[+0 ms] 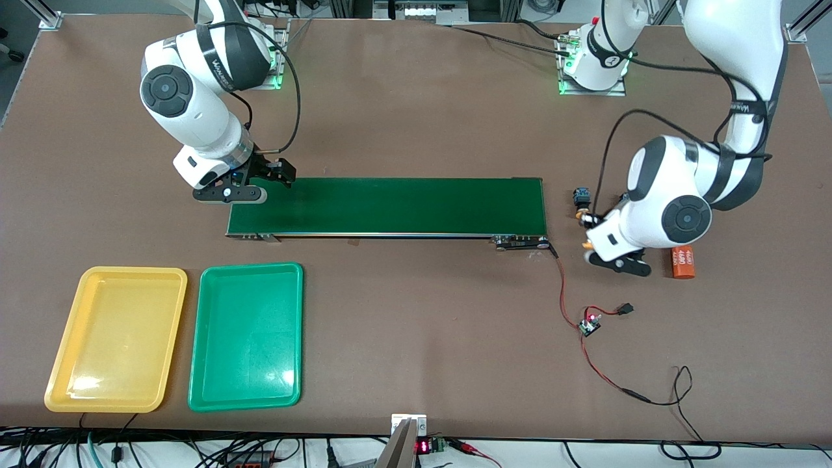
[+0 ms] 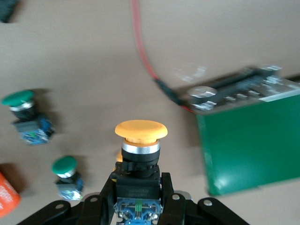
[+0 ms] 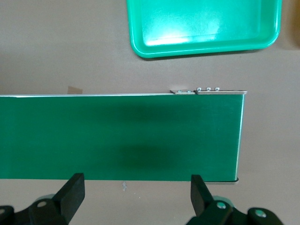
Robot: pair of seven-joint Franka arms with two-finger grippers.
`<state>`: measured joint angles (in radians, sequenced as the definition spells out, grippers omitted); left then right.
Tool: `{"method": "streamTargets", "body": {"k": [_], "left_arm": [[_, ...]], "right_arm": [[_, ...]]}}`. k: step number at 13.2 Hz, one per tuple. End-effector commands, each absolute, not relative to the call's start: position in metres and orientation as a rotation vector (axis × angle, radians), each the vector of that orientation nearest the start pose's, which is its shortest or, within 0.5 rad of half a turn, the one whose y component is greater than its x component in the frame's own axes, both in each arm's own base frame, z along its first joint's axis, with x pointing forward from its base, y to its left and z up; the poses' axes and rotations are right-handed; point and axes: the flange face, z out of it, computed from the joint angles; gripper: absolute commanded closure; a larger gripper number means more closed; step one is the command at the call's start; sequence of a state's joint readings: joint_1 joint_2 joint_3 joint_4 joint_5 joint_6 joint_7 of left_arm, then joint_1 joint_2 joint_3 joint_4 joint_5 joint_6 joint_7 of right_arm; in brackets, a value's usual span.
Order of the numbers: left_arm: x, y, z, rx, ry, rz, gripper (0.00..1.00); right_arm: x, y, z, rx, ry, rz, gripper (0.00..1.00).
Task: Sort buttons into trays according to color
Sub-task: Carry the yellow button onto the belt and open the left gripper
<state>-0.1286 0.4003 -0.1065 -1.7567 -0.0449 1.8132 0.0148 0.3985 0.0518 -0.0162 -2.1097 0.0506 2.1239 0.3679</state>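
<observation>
Brown tabletop (image 1: 416, 117) fills the front view, with a long dark-green belt (image 1: 390, 206) lying across its middle. At about seven o'clock from the belt sit a yellow tray (image 1: 62, 374) and, just beside it toward the left arm's end, a green tray (image 1: 203, 390); both hold nothing. The right gripper (image 1: 250, 185) hangs over the belt's end at the right arm's end of the table. The left gripper (image 1: 588, 227) is just off the belt's other end, at about three o'clock from it, with an orange cylinder (image 1: 682, 263) on the table close by and a red wire (image 1: 572, 312) running from the belt's corner toward six o'clock. From the left wrist view, the left gripper (image 2: 138, 201) has its fingers (image 2: 166, 187) clenched on the dark body of a yellow button (image 2: 140, 131), cap up. Two green buttons lie on the table apart from it: one green button (image 2: 18, 101) at about ten o'clock from the held one, and a second green button (image 2: 64, 166) at about nine o'clock. The belt's corner (image 2: 253, 145) shows at three o'clock. From the right wrist view, the right gripper (image 3: 137, 192) has its fingers (image 3: 75, 187) spread wide and grasping nothing, over the belt's (image 3: 122, 136) edge, with the green tray (image 3: 201, 47) at twelve o'clock.
</observation>
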Motion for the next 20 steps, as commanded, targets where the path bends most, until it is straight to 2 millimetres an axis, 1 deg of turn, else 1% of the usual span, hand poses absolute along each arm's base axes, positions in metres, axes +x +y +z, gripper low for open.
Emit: {"method": "streamTargets", "body": {"k": [1, 2, 3, 4, 5, 6, 7, 9, 10, 11, 12, 13, 15, 16, 17, 18, 19, 20], "left_arm": [[0.586, -0.181, 0.314, -3.183, 0.334, 0.646, 0.86], [0.576, -0.206, 0.312, -3.172, 0.316, 0.657, 0.87], [0.565, -0.23, 0.308, -3.154, 0.211, 0.646, 0.88], [0.552, -0.256, 0.302, -3.133, 0.16, 0.638, 0.88], [0.538, -0.277, 0.291, -3.117, 0.116, 0.626, 0.88], [0.528, -0.286, 0.28, -3.118, 0.065, 0.589, 0.89], [0.516, -0.295, 0.268, -3.117, 0.054, 0.562, 0.89], [0.512, -0.3, 0.262, -3.131, 0.057, 0.517, 0.89], [0.511, -0.299, 0.26, -3.13, 0.054, 0.518, 0.84], [0.509, -0.297, 0.255, -3.118, 0.045, 0.543, 0.6], [0.51, -0.29, 0.25, -3.107, 0.025, 0.57, 0.01], [0.513, -0.286, 0.252, -3.107, 0.009, 0.57, 0.0], [0.518, -0.287, 0.263, -3.114, -0.017, 0.552, 0.0], [0.521, -0.285, 0.268, -3.105, -0.021, 0.57, 0.0], [0.53, -0.281, 0.281, -3.103, -0.027, 0.584, 0.0], [0.545, -0.272, 0.306, -3.102, -0.041, 0.606, 0.0], [0.561, -0.258, 0.329, -3.1, -0.068, 0.631, 0.0], [0.573, -0.242, 0.344, -3.088, -0.095, 0.654, 0.0]], "right_arm": [[0.513, 0.211, 0.384, -3.104, 0.043, 0.064, 0.0], [0.513, 0.212, 0.383, -3.103, 0.048, 0.057, 0.0], [0.514, 0.211, 0.382, -3.103, 0.056, 0.059, 0.0], [0.514, 0.211, 0.382, -3.103, 0.056, 0.057, 0.0], [0.514, 0.209, 0.382, -3.103, 0.063, 0.057, 0.0], [0.515, 0.209, 0.38, -3.105, 0.068, 0.066, 0.0], [0.515, 0.208, 0.38, -3.106, 0.077, 0.073, 0.0], [0.514, 0.213, 0.381, -3.103, 0.122, 0.063, 0.0], [0.515, 0.213, 0.381, -3.101, 0.147, 0.054, 0.0], [0.516, 0.218, 0.38, -3.102, 0.143, 0.054, 0.0], [0.516, 0.218, 0.38, -3.102, 0.143, 0.054, 0.0], [0.517, 0.217, 0.379, -3.102, 0.148, 0.054, 0.0], [0.518, 0.216, 0.377, -3.103, 0.15, 0.06, 0.0], [0.518, 0.215, 0.377, -3.105, 0.149, 0.059, 0.0], [0.518, 0.216, 0.377, -3.105, 0.146, 0.059, 0.0], [0.517, 0.217, 0.376, -3.108, 0.142, 0.06, 0.0], [0.518, 0.217, 0.374, -3.11, 0.142, 0.066, 0.0], [0.517, 0.218, 0.374, -3.111, 0.138, 0.066, 0.0]]}}
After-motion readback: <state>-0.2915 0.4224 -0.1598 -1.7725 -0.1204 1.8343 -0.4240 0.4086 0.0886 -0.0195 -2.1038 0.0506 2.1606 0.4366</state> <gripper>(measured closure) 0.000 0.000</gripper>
